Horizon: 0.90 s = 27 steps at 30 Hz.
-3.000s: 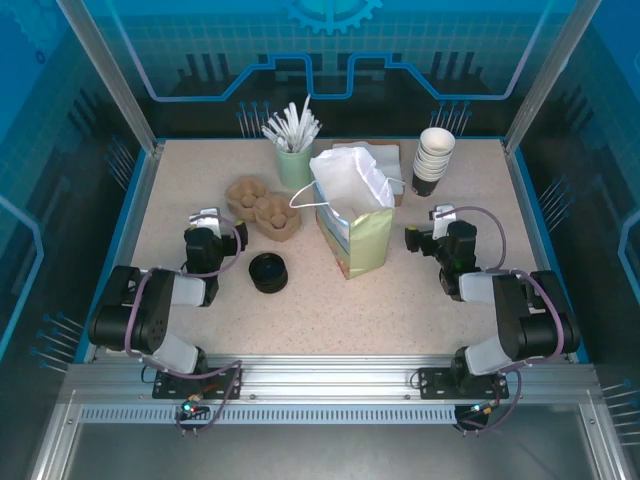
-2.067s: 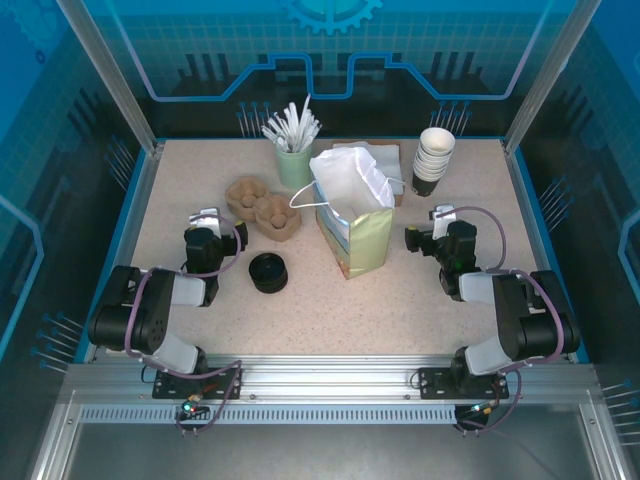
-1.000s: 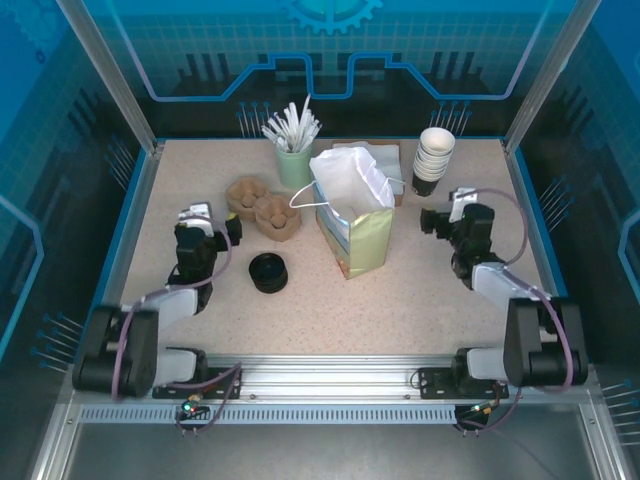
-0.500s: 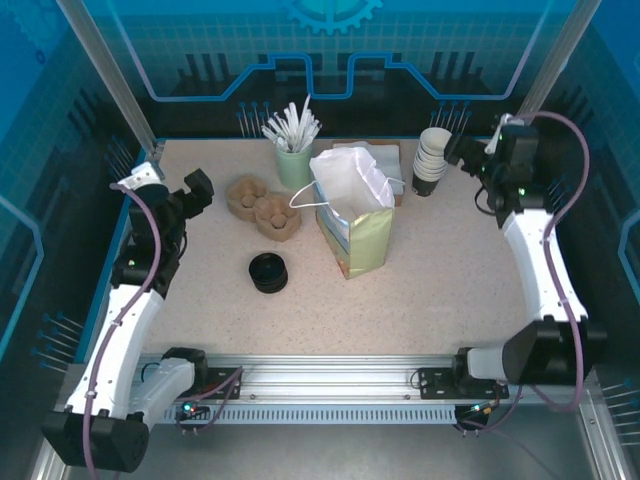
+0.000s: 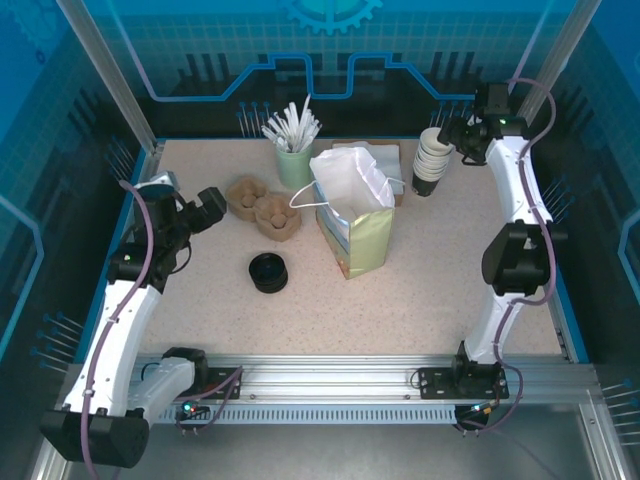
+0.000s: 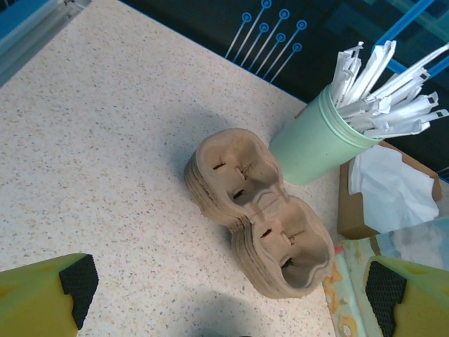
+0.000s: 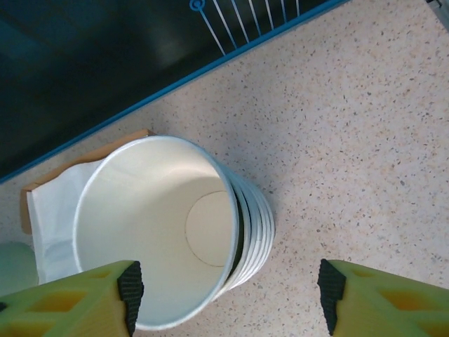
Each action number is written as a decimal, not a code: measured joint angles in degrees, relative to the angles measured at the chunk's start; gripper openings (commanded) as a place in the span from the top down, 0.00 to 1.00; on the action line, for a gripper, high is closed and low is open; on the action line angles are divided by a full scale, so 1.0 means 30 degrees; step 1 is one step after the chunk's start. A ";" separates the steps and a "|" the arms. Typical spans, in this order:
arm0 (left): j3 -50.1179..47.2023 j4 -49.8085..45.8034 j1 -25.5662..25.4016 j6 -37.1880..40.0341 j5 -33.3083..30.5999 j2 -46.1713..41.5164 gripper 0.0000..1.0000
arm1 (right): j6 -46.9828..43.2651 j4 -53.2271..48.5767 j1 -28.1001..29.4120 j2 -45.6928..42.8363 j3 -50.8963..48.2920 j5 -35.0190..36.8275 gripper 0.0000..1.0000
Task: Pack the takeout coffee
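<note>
Yellow-padded jaws are standing released on left gripper and closing on right gripper: left gripper (image 6: 228, 281), now swung inward, is facing pulp cup carriers (image 6: 259, 214) ahead; right gripper (image 7: 230, 288), now extended farther, is hovering over stacked paper cups (image 7: 168, 225).

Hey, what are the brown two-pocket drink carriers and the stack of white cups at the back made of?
The brown two-pocket drink carriers look like moulded paper pulp: matte, fibrous, with soft rounded edges and slit pockets. The stack of white cups looks like paper: thin rolled rims, a smooth faintly glossy inside and a separate disc bottom. A coating seems likely, not certain.
</note>
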 measured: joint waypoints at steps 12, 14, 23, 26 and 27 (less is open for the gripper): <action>0.0015 -0.0408 0.0000 -0.0007 0.0714 0.0350 0.01 | -0.0168 -0.1523 0.0000 0.1676 0.2521 -0.0073 0.52; 0.0015 -0.0408 0.0000 0.0000 0.0787 0.0386 0.01 | -0.0160 -0.1617 0.0000 0.1778 0.2637 -0.0073 0.52; 0.0022 -0.0430 0.0000 0.0007 0.0809 0.0386 0.01 | -0.0386 -0.1916 0.0000 0.3104 0.4022 -0.0175 0.64; 0.0022 -0.0423 0.0000 0.0007 0.0831 0.0401 0.01 | -0.0488 -0.2040 0.0000 0.3308 0.4087 -0.0219 0.70; 0.0022 -0.0423 0.0000 0.0007 0.0838 0.0408 0.01 | -0.0517 -0.2055 0.0000 0.3315 0.4087 -0.0219 0.71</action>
